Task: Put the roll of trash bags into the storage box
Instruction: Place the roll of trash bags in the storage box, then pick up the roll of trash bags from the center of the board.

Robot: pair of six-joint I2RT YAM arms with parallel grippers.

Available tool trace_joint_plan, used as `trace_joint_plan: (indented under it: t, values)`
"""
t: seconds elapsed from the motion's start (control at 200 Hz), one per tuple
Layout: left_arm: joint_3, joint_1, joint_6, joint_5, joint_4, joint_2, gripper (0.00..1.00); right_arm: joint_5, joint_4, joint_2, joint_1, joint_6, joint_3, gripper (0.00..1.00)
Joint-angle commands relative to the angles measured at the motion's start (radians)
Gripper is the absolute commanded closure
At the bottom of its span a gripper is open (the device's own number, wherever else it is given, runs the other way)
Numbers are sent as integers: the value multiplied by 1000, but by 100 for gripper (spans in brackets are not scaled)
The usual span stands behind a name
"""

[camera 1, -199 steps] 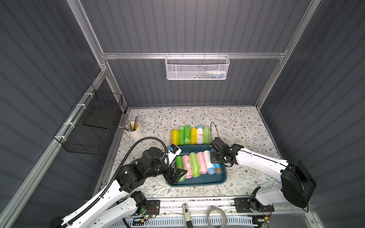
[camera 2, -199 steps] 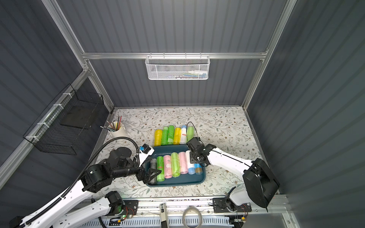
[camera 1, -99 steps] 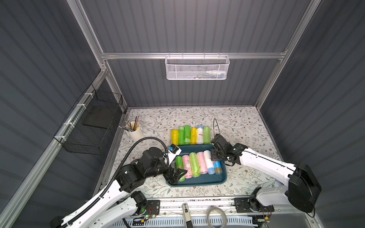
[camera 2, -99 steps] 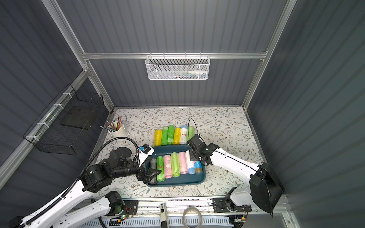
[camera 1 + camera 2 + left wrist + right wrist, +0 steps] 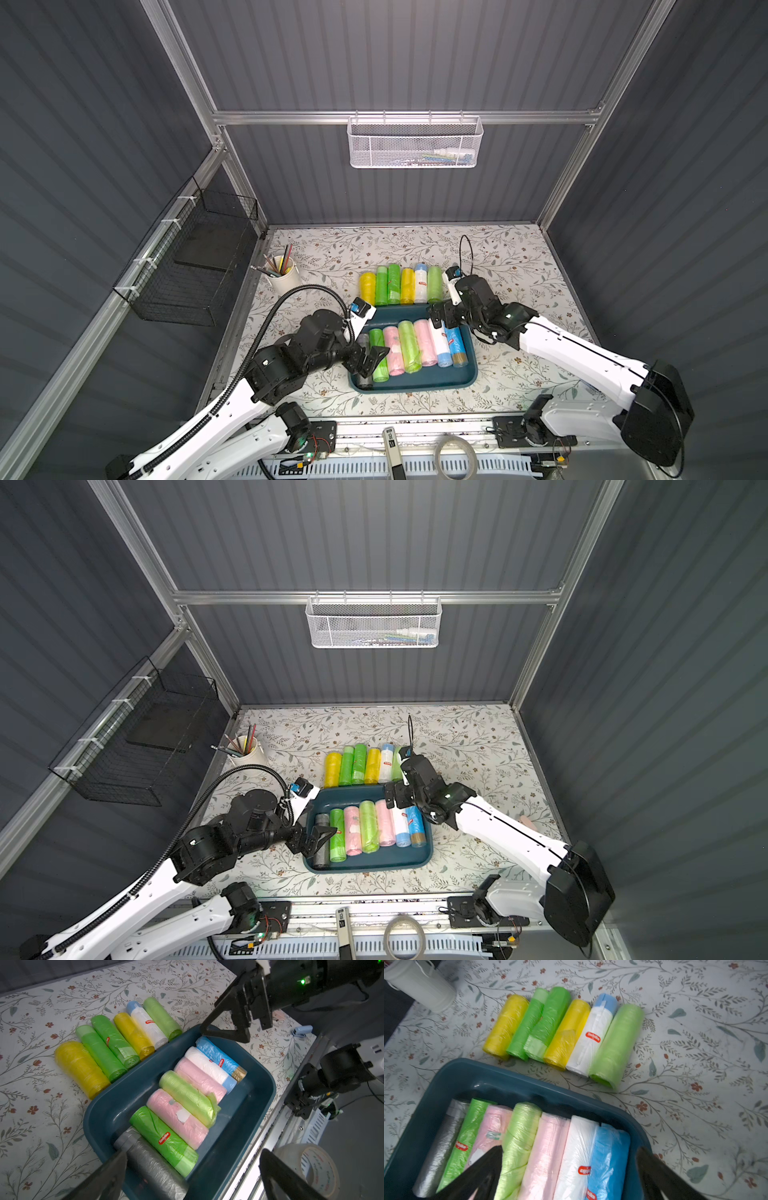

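Note:
The dark teal storage box [image 5: 415, 382] [image 5: 374, 864] [image 5: 268, 1084] [image 5: 508, 1076] holds several rolls of trash bags side by side. A blue roll [image 5: 455, 345] [image 5: 218, 1057] [image 5: 610, 1157] lies last at its right end, next to a white one. My right gripper [image 5: 442, 321] [image 5: 395, 798] [image 5: 569, 1151] hangs open just above these two, holding nothing. Over the grey roll [image 5: 149, 1163] at the box's left end, my left gripper [image 5: 372, 359] [image 5: 320, 839] [image 5: 193, 1155] stands open and empty. Several more rolls [image 5: 401, 284] [image 5: 560, 1032] lie in a row on the table behind the box.
A white cup of pencils [image 5: 284, 272] stands at the back left of the floral table. A black wire basket [image 5: 199, 266] hangs on the left wall and a white mesh basket [image 5: 415, 143] on the back wall. A tape roll [image 5: 311, 1167] sits below the table's front edge.
My right gripper has opened wide over the right end of the box, and the blue roll now lies free there. The left arm has moved only a little.

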Motion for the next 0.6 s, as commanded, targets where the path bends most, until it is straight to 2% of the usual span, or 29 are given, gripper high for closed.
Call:
trace_joint_plan:
  t: [0.0,0.09,0.15,0.21,0.25,0.31,0.34,0.425,0.475,0.595]
  values:
    - [26,8,-88,-171,89,74,0,-162,119,-31,-78,-68,-2,1]
    - [155,7,-114,-394,21,254,0,-318,186,-18,-153,-54,-6,1]
    - [269,14,-121,-515,-51,406,0,-377,235,4,-175,-56,-1,1]
    - [394,54,-149,-559,-151,568,1,-394,281,22,-177,-69,-1,1]
    - [465,73,-154,-580,-192,663,0,-451,315,32,-177,-72,-10,1]
    - [518,93,-146,-629,-188,757,1,-488,379,41,-176,-74,-44,1]
    - [529,120,-144,-606,-169,796,3,-492,401,40,-176,-79,-66,1]
    - [527,239,-154,-441,-84,846,12,-494,491,7,-176,-91,-150,1]
    - [515,295,-156,-359,-38,870,13,-499,536,-33,-175,-99,-194,1]
    - [521,374,-127,-191,-8,962,19,-505,669,-101,-176,-119,-298,1]
